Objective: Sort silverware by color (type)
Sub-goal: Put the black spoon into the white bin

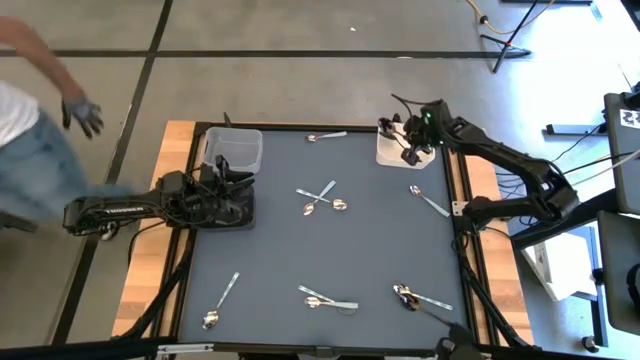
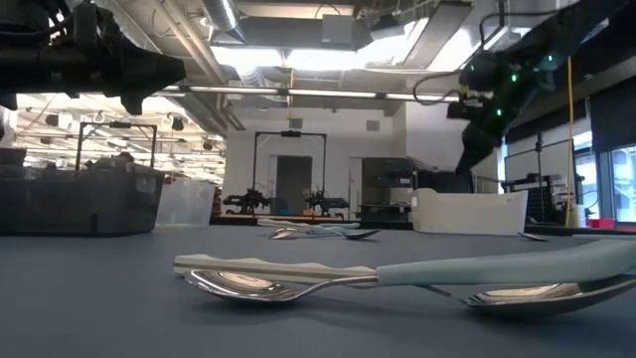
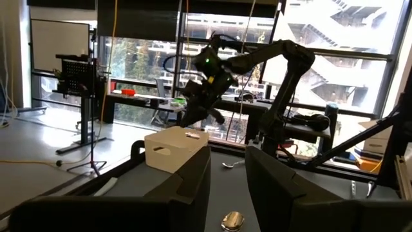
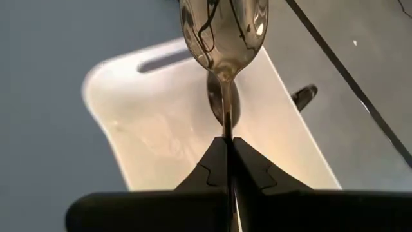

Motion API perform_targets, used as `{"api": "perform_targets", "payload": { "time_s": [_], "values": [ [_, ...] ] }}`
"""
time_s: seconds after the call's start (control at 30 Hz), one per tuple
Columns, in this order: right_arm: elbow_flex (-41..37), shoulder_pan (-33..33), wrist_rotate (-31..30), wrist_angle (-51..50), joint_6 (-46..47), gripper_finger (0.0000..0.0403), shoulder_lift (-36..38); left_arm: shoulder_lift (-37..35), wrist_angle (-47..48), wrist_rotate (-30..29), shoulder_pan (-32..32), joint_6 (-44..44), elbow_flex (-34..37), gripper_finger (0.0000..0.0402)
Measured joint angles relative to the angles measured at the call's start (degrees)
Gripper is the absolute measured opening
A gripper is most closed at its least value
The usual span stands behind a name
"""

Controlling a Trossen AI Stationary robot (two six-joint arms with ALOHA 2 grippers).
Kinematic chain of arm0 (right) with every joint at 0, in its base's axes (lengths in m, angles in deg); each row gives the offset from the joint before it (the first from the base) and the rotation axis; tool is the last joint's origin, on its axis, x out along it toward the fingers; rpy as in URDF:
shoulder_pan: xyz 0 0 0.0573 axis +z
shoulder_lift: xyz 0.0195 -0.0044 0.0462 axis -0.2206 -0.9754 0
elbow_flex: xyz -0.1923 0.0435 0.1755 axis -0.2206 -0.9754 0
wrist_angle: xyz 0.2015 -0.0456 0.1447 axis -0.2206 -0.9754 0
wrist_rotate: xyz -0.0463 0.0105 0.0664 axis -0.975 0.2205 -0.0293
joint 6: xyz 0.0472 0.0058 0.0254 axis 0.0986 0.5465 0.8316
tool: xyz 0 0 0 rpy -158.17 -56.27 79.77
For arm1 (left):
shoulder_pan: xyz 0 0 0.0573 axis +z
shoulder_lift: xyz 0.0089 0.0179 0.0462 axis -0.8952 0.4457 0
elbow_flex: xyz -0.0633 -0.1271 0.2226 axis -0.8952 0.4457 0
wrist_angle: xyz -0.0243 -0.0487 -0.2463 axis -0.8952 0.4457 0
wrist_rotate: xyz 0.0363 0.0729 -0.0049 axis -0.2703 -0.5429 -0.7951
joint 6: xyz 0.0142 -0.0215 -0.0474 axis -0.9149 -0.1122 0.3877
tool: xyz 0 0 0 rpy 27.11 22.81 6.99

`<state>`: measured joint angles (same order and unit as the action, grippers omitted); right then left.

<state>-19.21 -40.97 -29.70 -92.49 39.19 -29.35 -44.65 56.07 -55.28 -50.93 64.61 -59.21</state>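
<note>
Room: concrete floor with dark tape lines; a person in jeans and a glove stands off the bench's left side; the low view shows an open workshop with ceiling pipes.
Bench: dark grey mat on a wooden top.
Left arm: parked at the left edge beside the clear bin; left gripper hangs with its jaws partly apart and nothing seen between them.
Right arm: reaches to the far right corner; right gripper is clamped tight on a silver spoon above the white bin.
Key relation: the held spoon's handle runs straight out from the closed jaws, bowl leading; in the right wrist view the white bin lies behind it with another spoon already inside. A release here would likely land in that bin.
Remaining spoons: one by the far edge, a crossed pair mid-bench, one toward the right edge, four along the near edge.
Nearer arm: the right, for the one beside the right edge.
</note>
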Motion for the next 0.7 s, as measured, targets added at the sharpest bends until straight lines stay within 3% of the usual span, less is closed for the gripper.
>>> {"api": "perform_targets", "payload": {
  "time_s": [0.43,0.6,0.7],
  "values": [
    [-2.2,-1.1,0.0,3.4,5.5,0.0004,-5.4,0.0,0.0,0.0,0.0,-0.2,0.0,0.0092],
    [-2.0,-1.1,-2.0,3.2,8.4,0.0064,-5.7,0.0,0.0,0.0,0.0,-0.2,0.0,0.0092],
    [1.1,-1.0,-2.1,-1.8,8.0,0.0113,-5.0,0.0,-0.1,0.0,0.0,-0.2,0.0,0.0092]
  ]
}}
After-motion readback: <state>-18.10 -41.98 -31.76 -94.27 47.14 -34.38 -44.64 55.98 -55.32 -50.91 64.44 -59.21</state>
